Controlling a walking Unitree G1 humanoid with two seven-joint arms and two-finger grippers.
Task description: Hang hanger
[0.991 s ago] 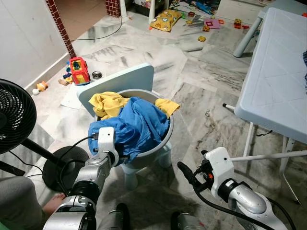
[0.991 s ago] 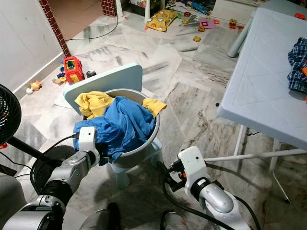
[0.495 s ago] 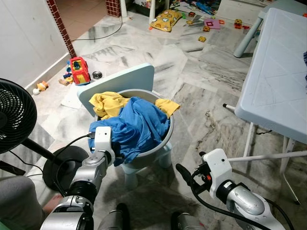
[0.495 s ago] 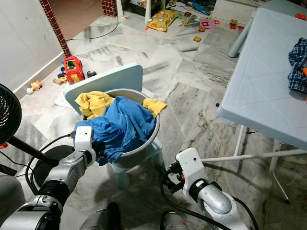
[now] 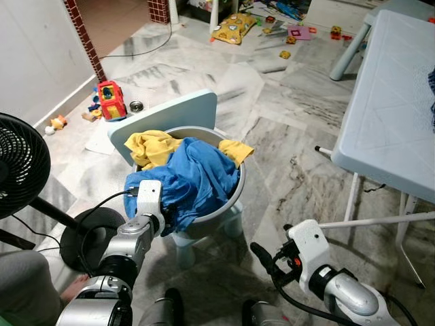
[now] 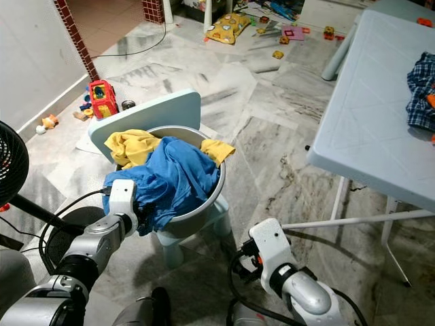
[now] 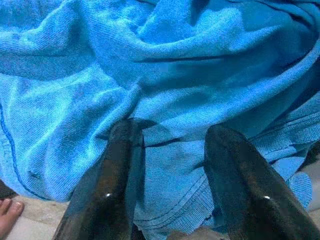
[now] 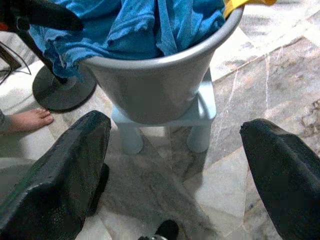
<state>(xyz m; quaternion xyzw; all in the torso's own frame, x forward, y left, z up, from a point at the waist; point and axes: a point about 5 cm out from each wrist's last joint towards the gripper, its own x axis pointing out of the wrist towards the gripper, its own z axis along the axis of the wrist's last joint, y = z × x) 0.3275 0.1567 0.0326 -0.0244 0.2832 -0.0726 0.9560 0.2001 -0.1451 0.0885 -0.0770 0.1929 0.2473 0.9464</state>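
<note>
Nearest the camera, the right gripper (image 8: 170, 165) is held low above the marble floor (image 5: 285, 129), its two black fingers (image 8: 60, 175) spread wide with nothing between them, pointed toward the grey basin (image 8: 160, 80). A bare foot (image 8: 27, 120) of a person is seen on the floor beside the round base of a fan (image 5: 20, 163), on the robot's left. The left gripper (image 7: 175, 165) is pressed against the blue cloth (image 5: 194, 176) where it spills over the near rim of the basin; its fingers (image 7: 120, 160) are parted a little, with the cloth lying against both, but a firm hold on the cloth cannot be told from the pictures. The basin is set on a small pale blue chair (image 5: 163, 119), and a yellow garment (image 5: 153, 146) is heaped behind the blue cloth, with a corner draped over the far rim. To the right, a pale blue table (image 6: 367, 115) is seen with a checked cloth (image 6: 420, 95) lying near its far edge. Farther off, a red toy car (image 5: 112, 98) is parked by the wall, and a yellow cushion (image 5: 236, 27) and scattered toys are spread across the floor. A hanger cannot be made out anywhere.
</note>
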